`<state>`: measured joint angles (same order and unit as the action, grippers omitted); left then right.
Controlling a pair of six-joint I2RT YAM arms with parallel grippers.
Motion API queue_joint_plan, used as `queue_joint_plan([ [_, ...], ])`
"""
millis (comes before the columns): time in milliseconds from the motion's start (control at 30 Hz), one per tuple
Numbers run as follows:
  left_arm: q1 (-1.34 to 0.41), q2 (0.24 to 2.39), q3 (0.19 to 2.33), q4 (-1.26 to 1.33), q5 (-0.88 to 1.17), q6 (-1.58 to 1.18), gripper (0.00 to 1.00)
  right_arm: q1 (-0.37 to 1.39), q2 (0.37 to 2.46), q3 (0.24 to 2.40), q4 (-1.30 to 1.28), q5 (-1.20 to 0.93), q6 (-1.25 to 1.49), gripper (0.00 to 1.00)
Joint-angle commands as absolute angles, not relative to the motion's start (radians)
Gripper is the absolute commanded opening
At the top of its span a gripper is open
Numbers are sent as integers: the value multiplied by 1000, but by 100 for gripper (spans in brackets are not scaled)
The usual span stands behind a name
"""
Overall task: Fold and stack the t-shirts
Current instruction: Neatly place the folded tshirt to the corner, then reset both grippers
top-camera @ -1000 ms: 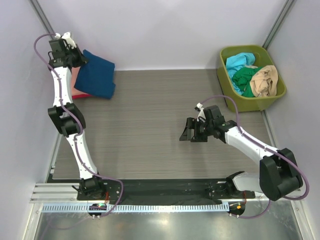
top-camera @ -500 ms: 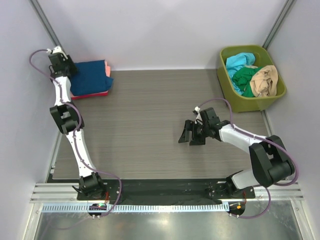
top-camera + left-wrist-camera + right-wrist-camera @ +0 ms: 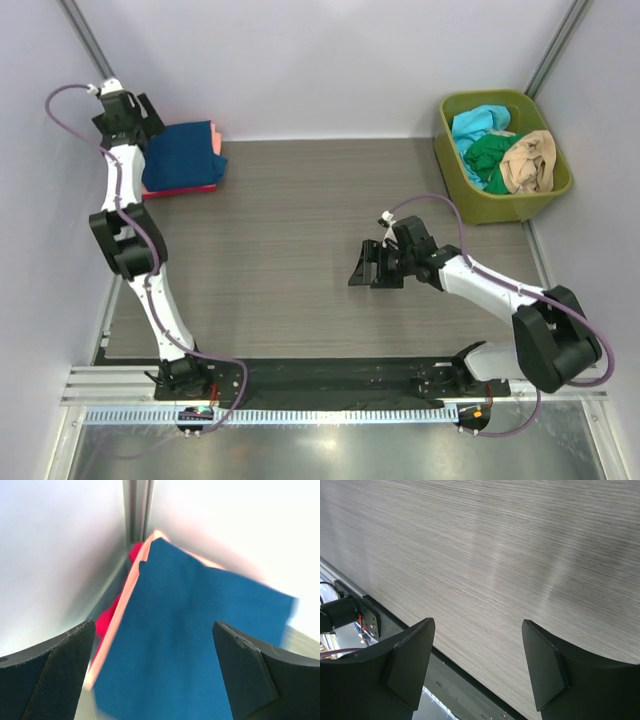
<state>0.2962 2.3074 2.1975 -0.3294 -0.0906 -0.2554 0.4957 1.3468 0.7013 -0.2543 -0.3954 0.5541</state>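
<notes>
Far-left corner: left gripper (image 3: 145, 114) hangs over the stack, jaws wide, nothing between them; in the wrist view only cloth lies below the two pads (image 3: 55, 672). Step in hand, as I judge it: setting the folded navy t-shirt (image 3: 182, 155) on the pile and getting clear. To do it well, rise straight up before swinging away, so that neither pad snags the top layer or drags it off square; the walls are close on that side, so the exit wants to go up and toward the table's middle. Navy t-shirt lies flat as a tidy rectangle with crisp edges, no print showing on its upward face. It tops a salmon-pink t-shirt (image 3: 217, 138) that peeks out along the far right edge, and a red t-shirt (image 3: 180, 188) whose strip shows along the near edge. Edges are nearly but not exactly flush. Mid-table: right gripper (image 3: 365, 272) hovers above bare wood-grain table (image 3: 300, 200), jaws parted fairly wide, holding nothing, well apart from any cloth. Far right: olive-green bin (image 3: 446, 150) with unfolded tees heaped in it, cyan t-shirt (image 3: 478, 125) at the back, green t-shirt (image 3: 490, 155) in the middle, tan t-shirt (image 3: 530, 160) crumpled on top toward the right. My guess is that one of these comes next, the right arm being the nearer.
</notes>
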Motion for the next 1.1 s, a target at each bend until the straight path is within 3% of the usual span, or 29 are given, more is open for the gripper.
queue_joint_plan([
  [0, 232, 2024, 2091, -292, -317, -271, 100, 518, 1260, 738, -268, -348, 563, 77],
  [233, 164, 1686, 1725, -333, -400, -394, 100, 526, 1114, 745, -336, -301, 558, 76],
  [500, 138, 1260, 1298, -465, -10, -583, 100, 532, 1011, 764, -371, -279, 603, 76],
  [733, 138, 856, 892, -619, 118, -557, 100, 540, 864, 736, -371, -180, 670, 77],
  [900, 121, 603, 764, -709, 101, -557, 100, 541, 804, 689, -400, -124, 719, 77],
  [1067, 52, 532, 762, -689, 120, -529, 100, 541, 730, 618, -432, -62, 767, 77],
])
